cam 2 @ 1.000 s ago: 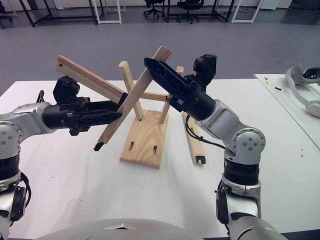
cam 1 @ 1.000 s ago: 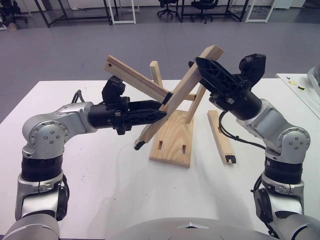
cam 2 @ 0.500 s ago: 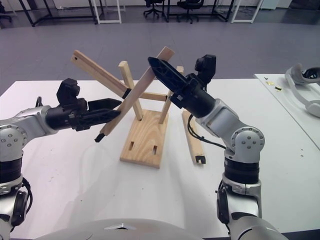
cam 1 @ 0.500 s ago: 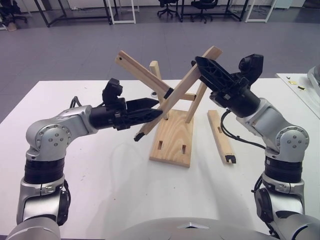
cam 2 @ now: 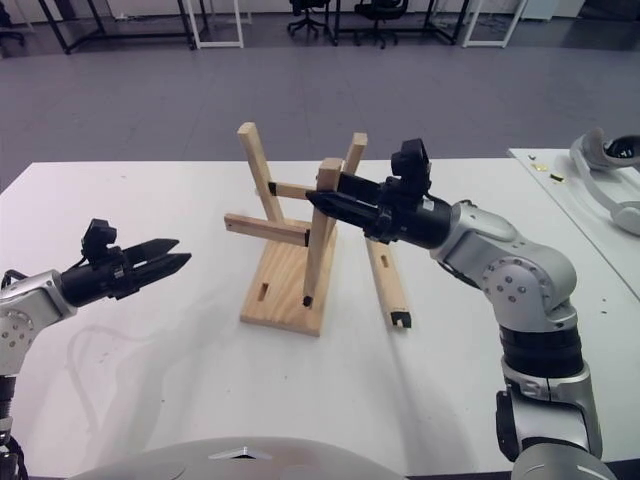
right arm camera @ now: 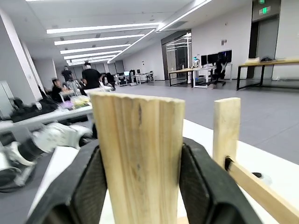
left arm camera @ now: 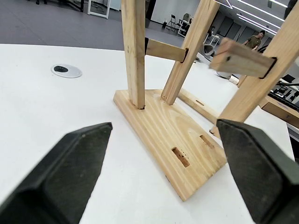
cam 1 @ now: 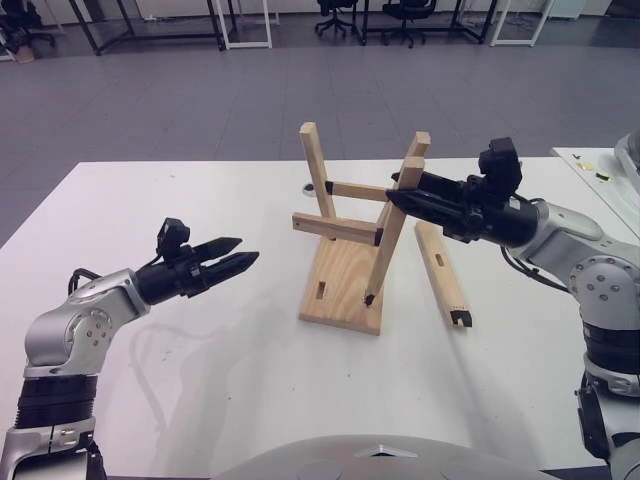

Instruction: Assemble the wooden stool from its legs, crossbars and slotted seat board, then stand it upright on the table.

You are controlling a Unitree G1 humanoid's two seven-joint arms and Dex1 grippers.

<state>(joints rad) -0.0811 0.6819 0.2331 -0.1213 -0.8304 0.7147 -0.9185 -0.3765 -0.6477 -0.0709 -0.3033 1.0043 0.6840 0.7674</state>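
The right gripper point(cam 1: 396, 196) clamps the top of a leg point(cam 1: 385, 245) — its foot hovers just above the seat board point(cam 1: 345, 285), flat on the table point(cam 1: 200, 380). The left gripper point(cam 1: 240, 252) hangs spread and empty, well left.

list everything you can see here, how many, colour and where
table: 1, white, under everything
board: 1, pale wood, flat at table centre
standing legs: 2, pale wood, in the board's far slots
held leg: 1, pale wood, tilted, lower end at the board's near right slot
loose leg: 1, pale wood, lying right of the board
crossbars: 2, pale wood, one joining the standing legs, one on the held leg
grommet: 1, grey, in the table beyond the board
left end effector: 1, black, open, empty, left of the board
right end effector: 1, black, shut near the held leg's top
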